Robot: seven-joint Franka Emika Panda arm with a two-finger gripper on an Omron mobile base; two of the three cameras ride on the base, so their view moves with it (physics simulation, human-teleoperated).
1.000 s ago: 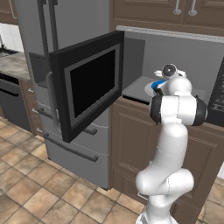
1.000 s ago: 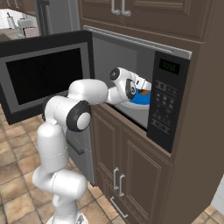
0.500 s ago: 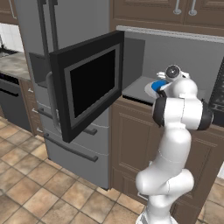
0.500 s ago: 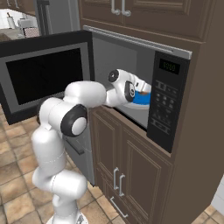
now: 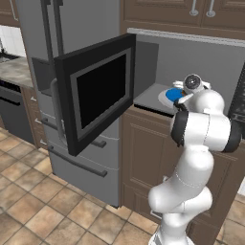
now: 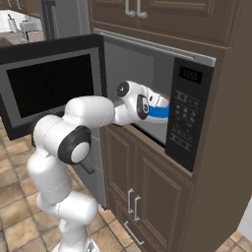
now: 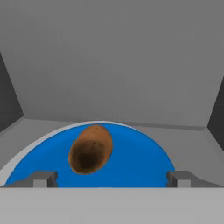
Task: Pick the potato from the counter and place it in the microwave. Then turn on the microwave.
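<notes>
The brown potato (image 7: 90, 148) lies on a blue plate (image 7: 135, 162) on the floor of the microwave (image 7: 113, 65), free of the fingers. My gripper (image 7: 111, 179) is open, with its two tips wide apart over the near part of the plate and the potato a little beyond them. In the base views my hand (image 6: 138, 103) reaches into the microwave cavity, with the blue plate (image 5: 173, 94) partly under it. The microwave door (image 5: 98, 91) is swung wide open to the left. The button panel (image 6: 186, 115) is on the right side.
A tall grey fridge (image 5: 72, 28) stands left of the open door. Brown cabinet doors (image 6: 142, 197) lie below the microwave and more cabinets (image 6: 162, 15) above it. A bit of counter (image 5: 14, 72) shows at the far left. The floor is brown tile (image 5: 28, 210).
The elbow has sunk and swung slightly while the hand stays in the microwave's mouth. The jaws stay open and the potato rests on the plate as before.
</notes>
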